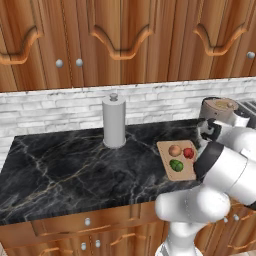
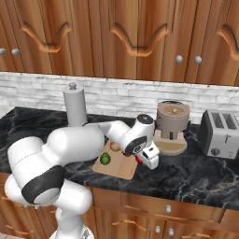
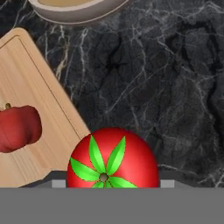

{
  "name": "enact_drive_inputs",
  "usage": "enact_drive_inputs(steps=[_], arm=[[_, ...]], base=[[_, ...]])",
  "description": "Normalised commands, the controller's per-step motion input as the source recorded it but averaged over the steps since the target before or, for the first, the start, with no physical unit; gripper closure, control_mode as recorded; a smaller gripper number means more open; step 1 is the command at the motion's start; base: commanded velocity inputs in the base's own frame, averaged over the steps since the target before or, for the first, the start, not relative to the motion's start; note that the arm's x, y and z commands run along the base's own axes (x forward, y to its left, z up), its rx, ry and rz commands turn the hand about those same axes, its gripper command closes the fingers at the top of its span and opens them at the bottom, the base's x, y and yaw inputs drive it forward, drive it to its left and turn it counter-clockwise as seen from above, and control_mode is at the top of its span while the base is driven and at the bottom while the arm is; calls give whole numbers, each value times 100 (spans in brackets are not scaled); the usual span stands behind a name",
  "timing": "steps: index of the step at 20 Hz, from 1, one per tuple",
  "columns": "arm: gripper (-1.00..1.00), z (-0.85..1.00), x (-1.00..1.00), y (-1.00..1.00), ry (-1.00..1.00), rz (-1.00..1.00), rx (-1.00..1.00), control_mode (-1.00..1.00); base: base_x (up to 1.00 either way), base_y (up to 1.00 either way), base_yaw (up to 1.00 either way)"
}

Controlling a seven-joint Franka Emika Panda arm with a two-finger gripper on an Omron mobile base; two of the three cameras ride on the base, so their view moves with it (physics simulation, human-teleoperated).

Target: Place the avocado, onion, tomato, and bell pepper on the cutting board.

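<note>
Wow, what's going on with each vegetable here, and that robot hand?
avocado: lying on the cutting board.
onion: on the board, behind the avocado.
bell pepper: red, resting on the board.
tomato: at the gripper, over the dark counter beside the board, not yet on it.
gripper: holding the tomato.
</note>
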Motion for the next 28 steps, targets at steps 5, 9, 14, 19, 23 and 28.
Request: enact_drive_inputs(steps=[5,9,14,19,23,28], arm=[[100,1,-19,64,0,0,-4,-100],[100,0,1,58,3,0,-3,-100],[100,0,7,24,4,1,0,-100],[100,-4,13,0,1,2,0,-100],[100,-6,23,0,4,3,0,-100],[100,-20,17,0,5,3,0,-100]], base=[[0,0,0],[0,0,0],[0,0,0],[0,0,0],[0,0,0],[0,0,0]])
